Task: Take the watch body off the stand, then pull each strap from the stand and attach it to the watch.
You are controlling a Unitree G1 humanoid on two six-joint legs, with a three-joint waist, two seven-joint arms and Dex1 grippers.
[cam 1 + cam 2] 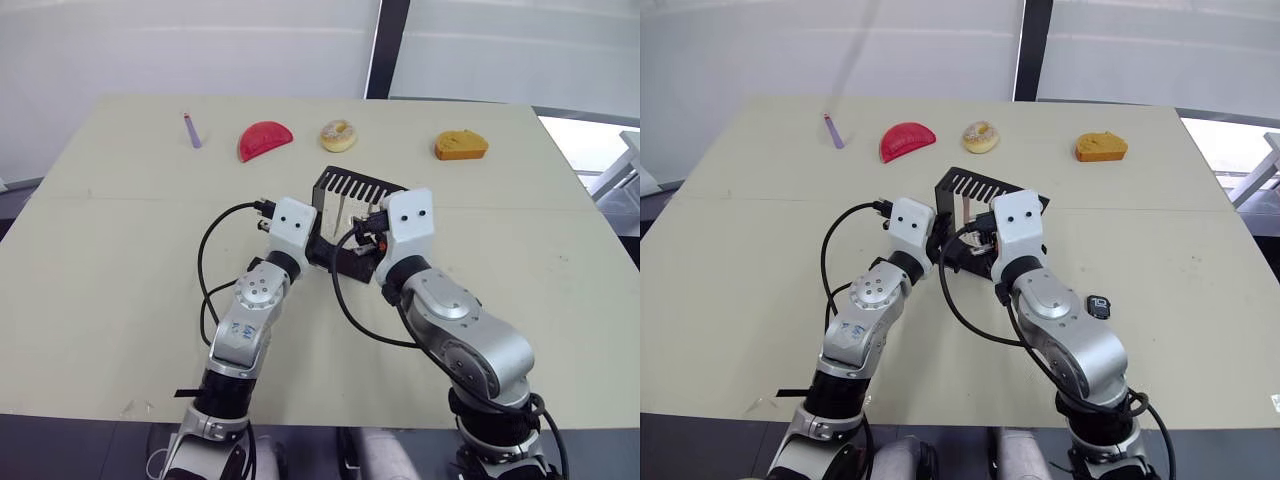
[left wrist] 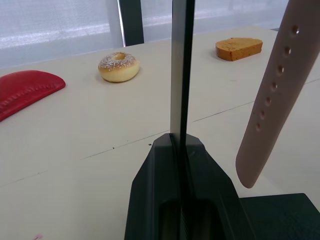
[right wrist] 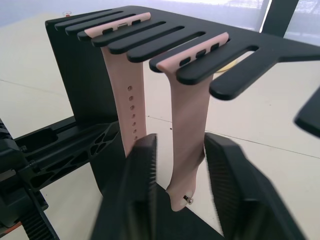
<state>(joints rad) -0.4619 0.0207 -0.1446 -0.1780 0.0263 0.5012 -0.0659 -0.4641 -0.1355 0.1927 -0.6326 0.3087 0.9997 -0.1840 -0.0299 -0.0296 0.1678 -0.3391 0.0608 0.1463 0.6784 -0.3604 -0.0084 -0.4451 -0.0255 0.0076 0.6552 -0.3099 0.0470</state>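
Stand (image 3: 95, 75): black bent sheet, upright panel with comb-slotted top arm, mid-table between both arms.
Straps: two pale pink-beige bands hanging from comb slots, side by side, not touching. One strap (image 3: 127, 95) with a row of small holes; other strap (image 3: 187, 125) plain, metal pin at its lower tip.
Watch body (image 1: 1098, 306): small square black case, rounded corners, lying flat on table (image 1: 100, 250), off the stand, beside right forearm.
Right gripper (image 3: 180, 170): fingers nearly closed, still closing, either side of plain strap's lower end, not touching it.
Left gripper (image 2: 182, 200): clamped on stand's upright edge.
Far edge: purple stick (image 1: 192, 130), red slice (image 1: 264, 139), doughnut (image 1: 338, 135), bread piece (image 1: 460, 146).
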